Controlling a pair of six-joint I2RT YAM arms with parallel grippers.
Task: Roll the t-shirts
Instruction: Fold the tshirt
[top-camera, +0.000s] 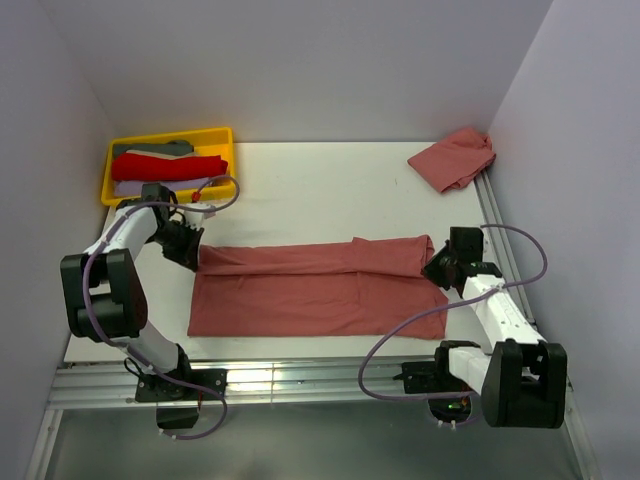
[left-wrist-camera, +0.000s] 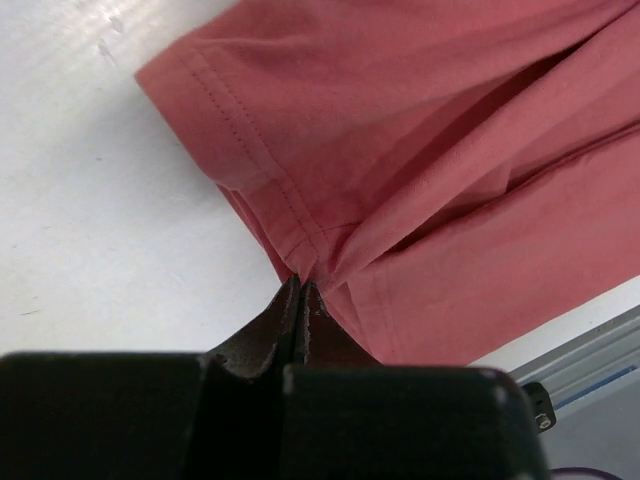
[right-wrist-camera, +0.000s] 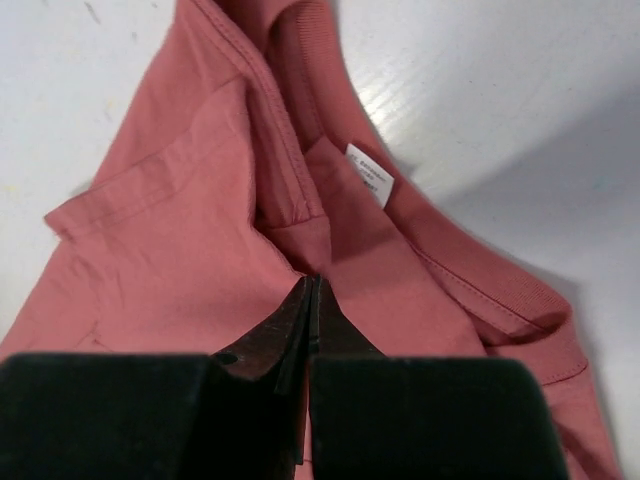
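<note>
A dusty salmon-red t-shirt (top-camera: 315, 288) lies long and flat across the table, its far edge folded over toward the front. My left gripper (top-camera: 190, 250) is at the shirt's far left corner. In the left wrist view it (left-wrist-camera: 300, 283) is shut on a pinched fold of the hem (left-wrist-camera: 300, 240). My right gripper (top-camera: 437, 268) is at the shirt's right end. In the right wrist view it (right-wrist-camera: 312, 280) is shut on cloth just below the collar (right-wrist-camera: 300, 130), near the white label (right-wrist-camera: 370, 172).
A second salmon-red shirt (top-camera: 455, 158) lies crumpled at the back right corner. A yellow tray (top-camera: 108, 165) at the back left holds rolled grey (top-camera: 160, 148), bright red (top-camera: 165, 166) and lavender (top-camera: 130, 187) shirts. An aluminium rail (top-camera: 300, 380) runs along the table's front edge.
</note>
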